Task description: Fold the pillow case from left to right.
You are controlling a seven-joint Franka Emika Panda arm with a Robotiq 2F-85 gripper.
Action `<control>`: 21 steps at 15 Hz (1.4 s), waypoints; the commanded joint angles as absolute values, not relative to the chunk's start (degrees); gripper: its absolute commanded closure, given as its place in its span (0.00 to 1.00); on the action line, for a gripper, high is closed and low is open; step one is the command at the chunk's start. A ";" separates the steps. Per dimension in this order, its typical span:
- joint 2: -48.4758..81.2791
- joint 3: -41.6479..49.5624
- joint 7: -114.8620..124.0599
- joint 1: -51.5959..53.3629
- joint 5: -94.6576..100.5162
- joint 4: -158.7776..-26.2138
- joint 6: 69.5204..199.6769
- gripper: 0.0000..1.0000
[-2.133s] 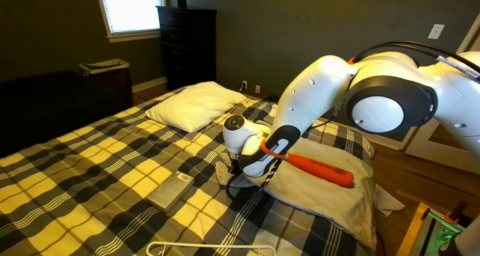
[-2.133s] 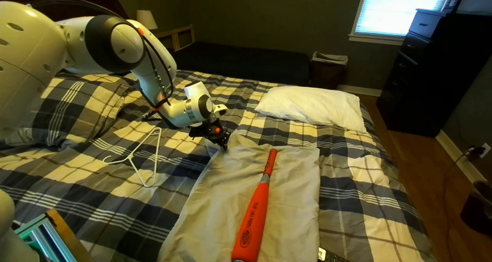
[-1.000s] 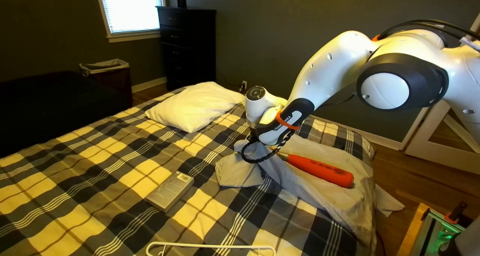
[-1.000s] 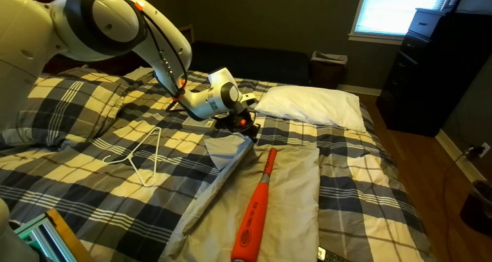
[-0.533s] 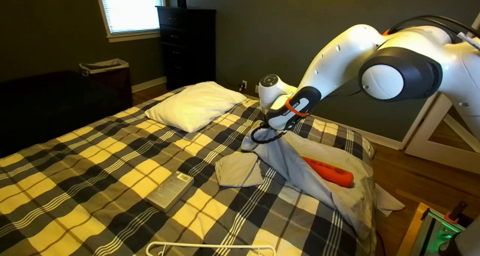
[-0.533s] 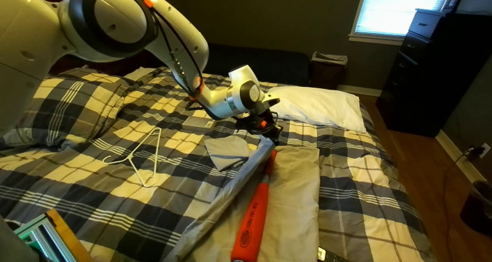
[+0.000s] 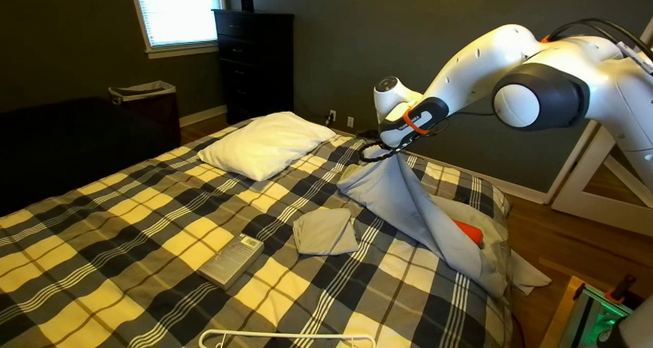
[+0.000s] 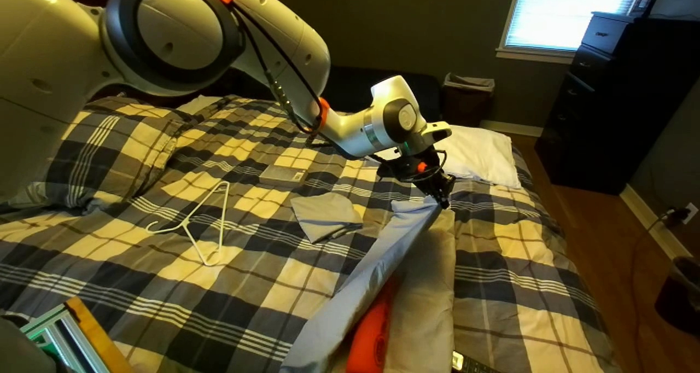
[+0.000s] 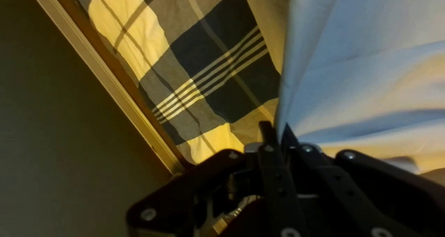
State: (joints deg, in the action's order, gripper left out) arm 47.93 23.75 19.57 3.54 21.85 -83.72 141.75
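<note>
The walls (image 7: 352,57) looked dim. The window (image 7: 179,14) glowed bright white, the robot arm (image 7: 487,57) had shiny spots, and in the wrist view the jaws were dark and blurry.

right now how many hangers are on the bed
1: a white hanger, on the bedspread, left of the small grey cloth in an exterior view. Any under the pillow case would be hidden.

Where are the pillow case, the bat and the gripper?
Pillow case (image 8: 367,277): in an exterior view, on its raised fold.
Bat (image 8: 372,332): in an exterior view, on its exposed red barrel.
Gripper (image 9: 277,129): in the wrist view, midway between its fingertips.
</note>
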 commanded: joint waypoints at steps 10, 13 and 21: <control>47.57 19.21 26.22 8.60 23.95 -84.10 123.11 0.00; 42.56 18.41 29.96 12.13 24.76 -93.63 123.94 0.00; 29.59 20.68 61.05 26.19 24.75 -117.73 121.59 0.00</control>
